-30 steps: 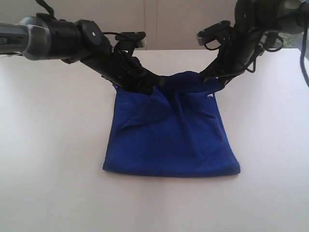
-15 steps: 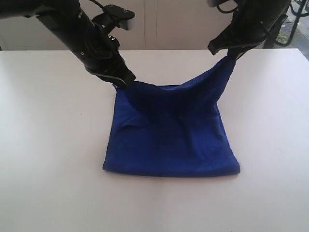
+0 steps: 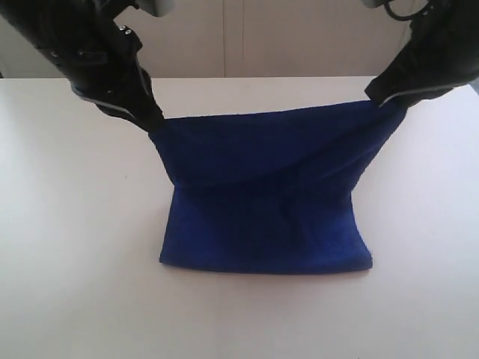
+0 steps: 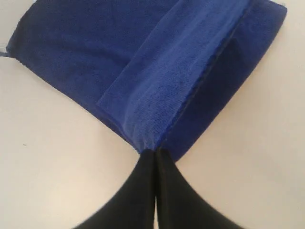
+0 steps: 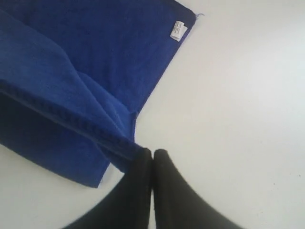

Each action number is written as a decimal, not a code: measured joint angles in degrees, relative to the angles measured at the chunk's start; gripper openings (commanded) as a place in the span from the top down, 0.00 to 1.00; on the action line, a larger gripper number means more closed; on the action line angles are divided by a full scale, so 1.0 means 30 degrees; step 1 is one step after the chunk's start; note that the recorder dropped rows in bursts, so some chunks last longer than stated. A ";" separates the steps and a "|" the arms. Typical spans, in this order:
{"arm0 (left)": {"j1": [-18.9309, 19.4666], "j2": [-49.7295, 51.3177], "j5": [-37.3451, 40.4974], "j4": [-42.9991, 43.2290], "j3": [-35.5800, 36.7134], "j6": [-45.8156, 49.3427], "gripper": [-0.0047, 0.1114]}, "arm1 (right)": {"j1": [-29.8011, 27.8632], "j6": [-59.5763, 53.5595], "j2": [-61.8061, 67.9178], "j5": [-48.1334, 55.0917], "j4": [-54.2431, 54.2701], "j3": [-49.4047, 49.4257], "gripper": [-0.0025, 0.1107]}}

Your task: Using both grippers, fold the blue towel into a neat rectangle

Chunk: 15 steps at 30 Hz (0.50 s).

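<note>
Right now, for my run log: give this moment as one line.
left gripper: shut on deep-blue fleecy towel corner | right gripper: shut on neighbouring corner | held edge stretched between them | lower part on white table

**Bright, Even Light, Soft Shadows, Blurred Foregrounds**

In the exterior view the white table (image 3: 75,284) is brightly and evenly lit, close to washed out, with a faint warm tint. The blue towel (image 3: 266,232) throws only a thin, soft shadow along its near edge. The left gripper (image 3: 153,124) and right gripper (image 3: 385,100) are near-black masses with almost no detail. The whole picture is slightly soft.

In both wrist views the black fingers (image 4: 140,191) (image 5: 138,191) sit close to the lens and are out of focus. The towel's pile beyond them is crisp, and its raised fold catches light and looks paler.
</note>
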 measured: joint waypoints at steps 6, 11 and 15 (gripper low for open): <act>-0.1248 -0.2431 0.0164 -0.0036 0.2077 -0.0131 0.96 | 0.0000 0.0000 -0.3201 0.0087 0.0359 0.1907 0.98; -0.2360 -0.4207 0.0221 -0.0036 0.3127 -0.1125 0.96 | 0.0000 -0.0044 -0.5312 0.0212 0.1243 0.3374 0.98; -0.3045 -0.5502 0.0339 0.0006 0.3548 -0.1841 0.96 | 0.0000 -0.0156 -0.7026 0.0520 0.2188 0.4406 0.98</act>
